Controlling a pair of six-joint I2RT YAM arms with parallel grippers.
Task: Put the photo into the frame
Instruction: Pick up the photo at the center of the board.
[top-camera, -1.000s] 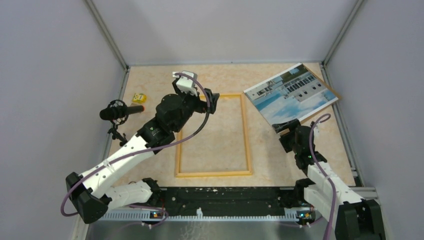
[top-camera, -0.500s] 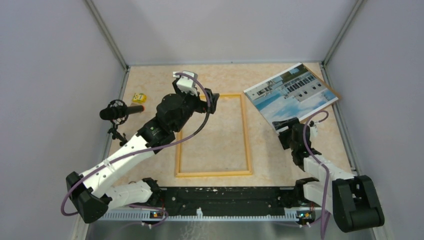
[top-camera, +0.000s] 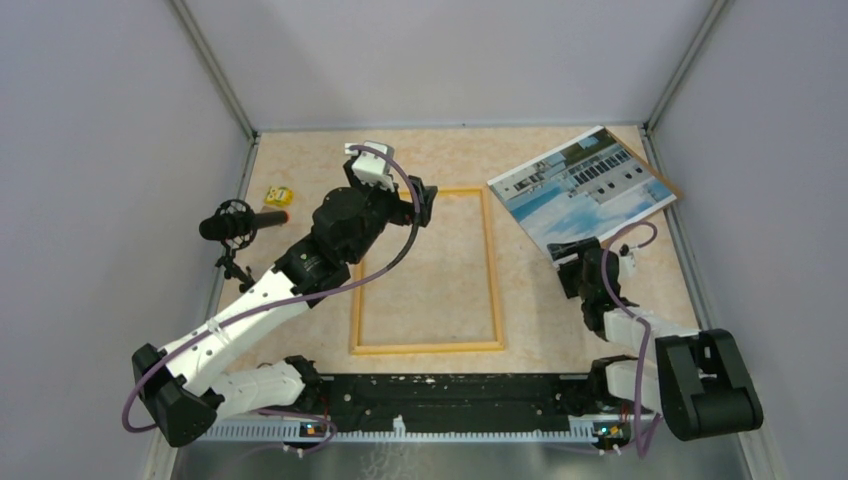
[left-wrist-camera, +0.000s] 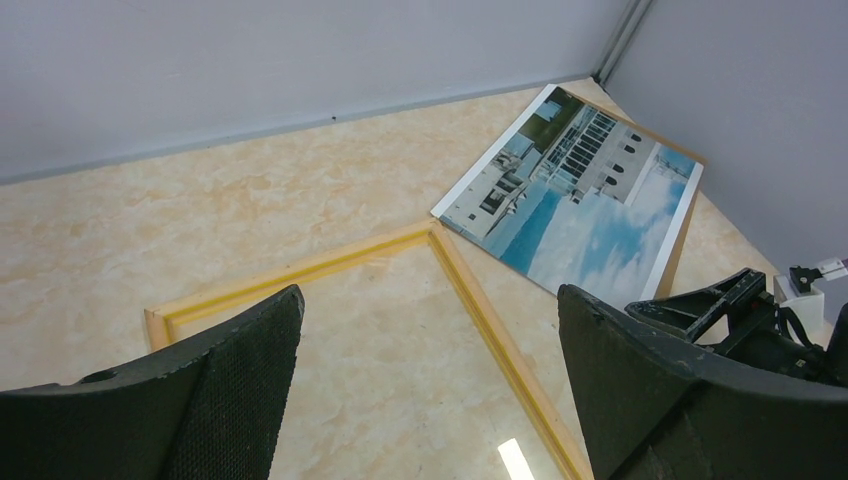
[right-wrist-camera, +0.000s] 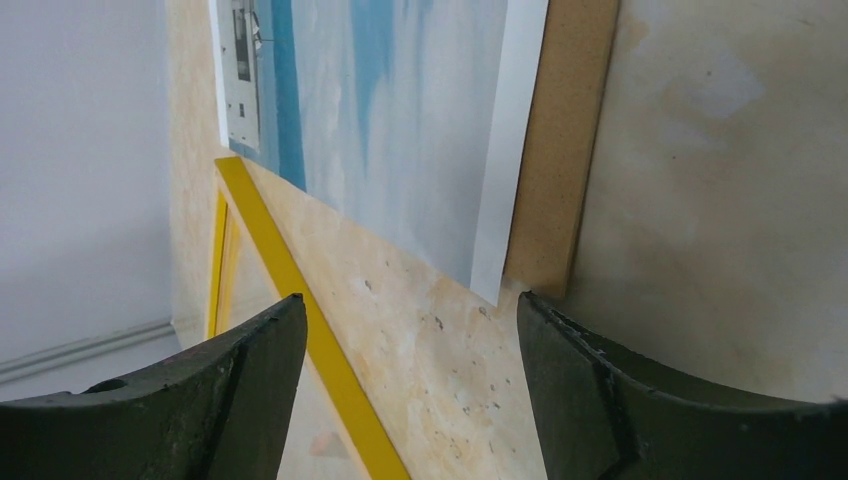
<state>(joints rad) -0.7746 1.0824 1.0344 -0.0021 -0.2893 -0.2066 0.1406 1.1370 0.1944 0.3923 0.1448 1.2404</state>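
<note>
- While looking down from the top external view: finding the frame (top-camera: 490, 265) lying flat near the middle of the table (top-camera: 300, 165), enclosing nothing but bare tabletop; finding the photo (top-camera: 580, 190) lying printed side up toward the far right corner, turned at an angle, wholly outside the frame and just beside its far right corner; noticing a brown backing board (top-camera: 663, 172) peeking out from under the photo's right side; seeing the left gripper (top-camera: 425, 203) hovering over the frame's far left corner, and the right gripper (top-camera: 572, 250) pointing at the photo's near corner; also spotting a black microphone (top-camera: 240, 222) and a small yellow item (top-camera: 278, 196) sitting by the left wall, well apart from the frame.
- Looking through the left wrist view: seeing the left gripper (left-wrist-camera: 430, 300) spreading its jaws wide, gripping nothing, hanging above the far end of the frame (left-wrist-camera: 490, 320); seeing the photo (left-wrist-camera: 575, 200) lying beyond the frame's far right corner, resting on the backing board (left-wrist-camera: 672, 262); catching the right gripper (left-wrist-camera: 740, 300) at the picture's right edge, near the photo's near corner.
- Looking through the right wrist view: seeing the right gripper (right-wrist-camera: 410, 305) holding its jaws apart, clasping nothing; finding the near corners of the photo (right-wrist-camera: 400, 100) and the backing board (right-wrist-camera: 560, 150) lying just ahead of the opening, close to the right finger (right-wrist-camera: 600, 400); being unable to tell whether touching or merely near; seeing a yellow bar of the frame (right-wrist-camera: 290, 270) running left of the photo, parted from it by bare tabletop.
</note>
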